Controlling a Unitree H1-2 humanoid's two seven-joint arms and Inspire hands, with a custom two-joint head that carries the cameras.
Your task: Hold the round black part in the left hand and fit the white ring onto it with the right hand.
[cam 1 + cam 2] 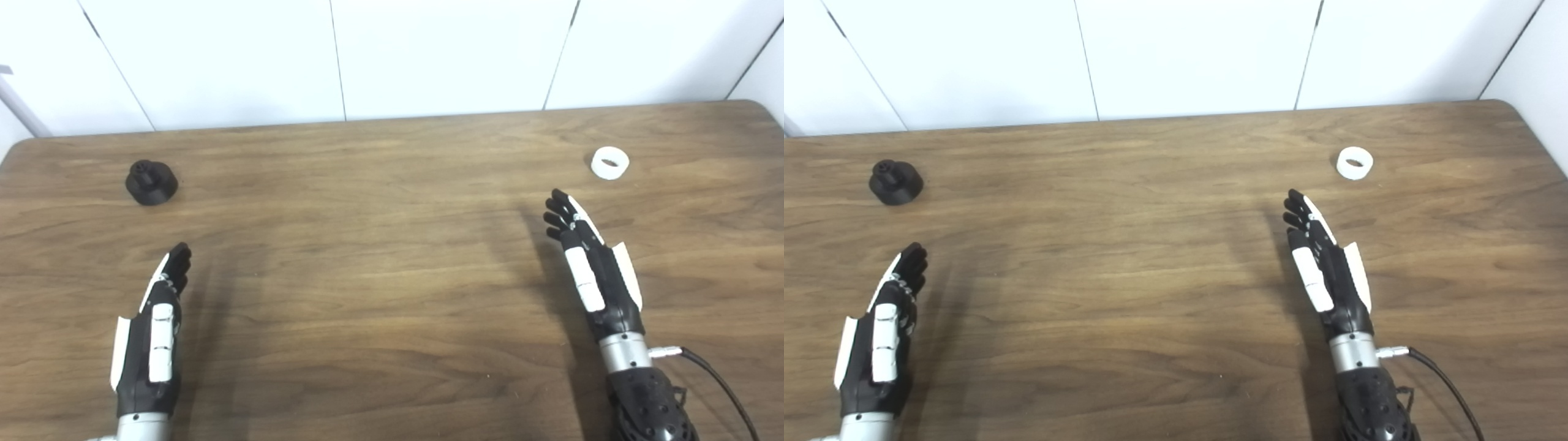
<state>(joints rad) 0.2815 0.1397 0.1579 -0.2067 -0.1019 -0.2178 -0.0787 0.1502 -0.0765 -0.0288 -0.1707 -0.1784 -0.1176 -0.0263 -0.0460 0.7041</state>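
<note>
Round black plastic part (151,182), stepped with raised hub, sits far left on wood-grain table (380,257). Small smooth white ring (610,163) lies far right. Left hand (153,331) and right hand (591,263) hover, fingers extended, empty. White panelled wall (429,55) behind.

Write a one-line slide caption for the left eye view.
Both open hands, left hand and right hand, hover short of the round black part and white ring.
</note>
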